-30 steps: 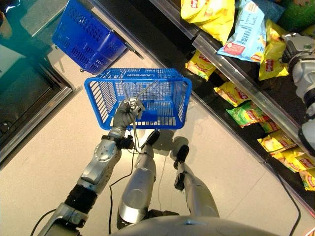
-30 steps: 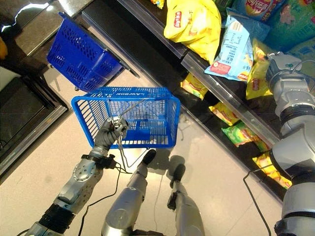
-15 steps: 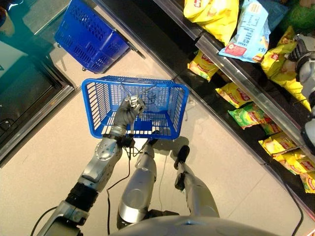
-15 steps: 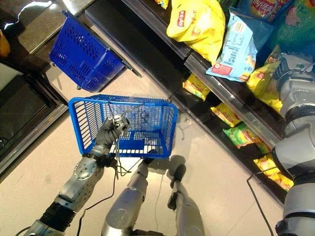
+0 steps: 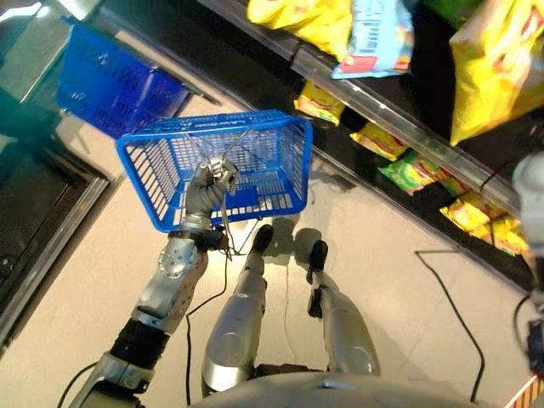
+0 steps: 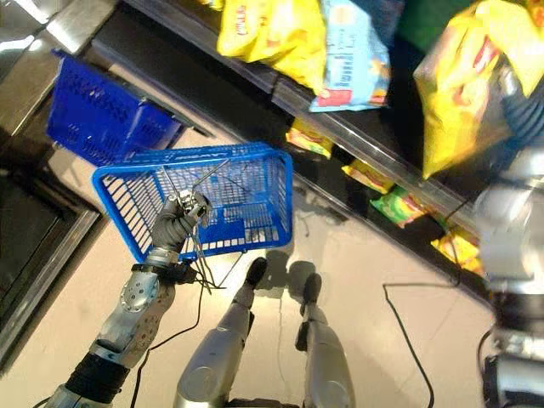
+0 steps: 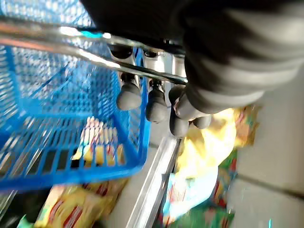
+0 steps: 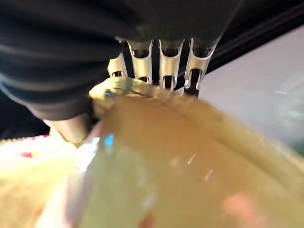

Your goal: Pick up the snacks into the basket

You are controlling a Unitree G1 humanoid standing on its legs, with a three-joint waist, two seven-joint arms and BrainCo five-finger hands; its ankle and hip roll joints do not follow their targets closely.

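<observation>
lifted off shelf, yellow snack bag (image 6: 463, 81) now gripped in right robot hand (image 8: 156, 61).

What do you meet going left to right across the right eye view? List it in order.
Dark blue basket on the floor → left hand curled round the metal handle → bright blue basket → light blue snack bag on the shelf → large yellow snack bag held up at the right.
</observation>
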